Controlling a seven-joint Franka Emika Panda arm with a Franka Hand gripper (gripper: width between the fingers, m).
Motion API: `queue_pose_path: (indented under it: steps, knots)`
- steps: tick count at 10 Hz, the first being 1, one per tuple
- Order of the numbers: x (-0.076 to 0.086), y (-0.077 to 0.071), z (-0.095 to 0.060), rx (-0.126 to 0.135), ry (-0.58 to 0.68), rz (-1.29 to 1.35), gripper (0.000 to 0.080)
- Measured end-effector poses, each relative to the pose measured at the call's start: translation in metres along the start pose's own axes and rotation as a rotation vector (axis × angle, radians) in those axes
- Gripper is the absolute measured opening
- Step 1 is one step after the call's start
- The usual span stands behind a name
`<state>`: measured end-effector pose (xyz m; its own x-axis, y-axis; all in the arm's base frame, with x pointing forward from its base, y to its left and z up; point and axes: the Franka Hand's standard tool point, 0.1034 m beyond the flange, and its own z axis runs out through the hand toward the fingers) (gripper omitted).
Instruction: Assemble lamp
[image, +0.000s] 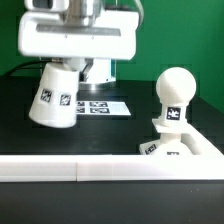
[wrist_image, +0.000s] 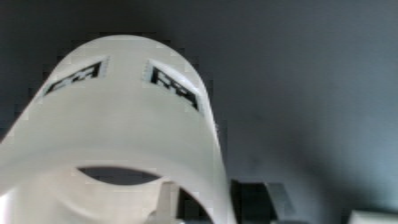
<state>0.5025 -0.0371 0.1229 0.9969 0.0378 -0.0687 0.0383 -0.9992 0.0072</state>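
Nearest the camera, along the front edge of the table, there's the long white rail (image: 110, 168), and I'm leaving that alone. Just behind it, toward the front corner on the exterior view's right, sits the flat square base (image: 178, 148), and the ball-topped bulb (image: 176, 98) already stands upright in it. So the bulb step looks done to me.

Further back, more toward the middle and the exterior view's left, I've got the shade (image: 53, 96) up in the air, tilted, with its tags facing out. My gripper (image: 68, 62) is clamped on its narrow upper end; in the wrist view the shade (wrist_image: 128, 140) fills most of the frame, with one of my fingers (wrist_image: 192, 203) showing near its rim. It's clear of the table, not touching anything else.

Behind and under it, the marker board (image: 98, 106) lies flat toward the back of the table.

So I reckon I'm on the last part: getting the shade onto the lamp. Next move, as I see it, means carrying it across to above the bulb, straightening the tilt so the opening faces down, and lowering it centred over the ball. Bulb and shade are well apart right now, so there's a fair trip first.
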Motion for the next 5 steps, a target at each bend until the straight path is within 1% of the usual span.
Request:
queue_pose_path:
  steps: [1,2,3,4,5]
  knots:
    - [0.013,-0.008,-0.016,0.007,-0.005,0.009,0.0044]
    - [0.031,-0.010,-0.035,0.011,-0.001,0.012,0.0044]
    - [0.039,-0.010,-0.044,0.012,-0.010,0.012,0.0044]
    - [0.042,-0.009,-0.044,0.009,-0.003,0.010,0.0044]
    - [0.041,-0.009,-0.043,0.009,-0.006,0.010,0.0044]
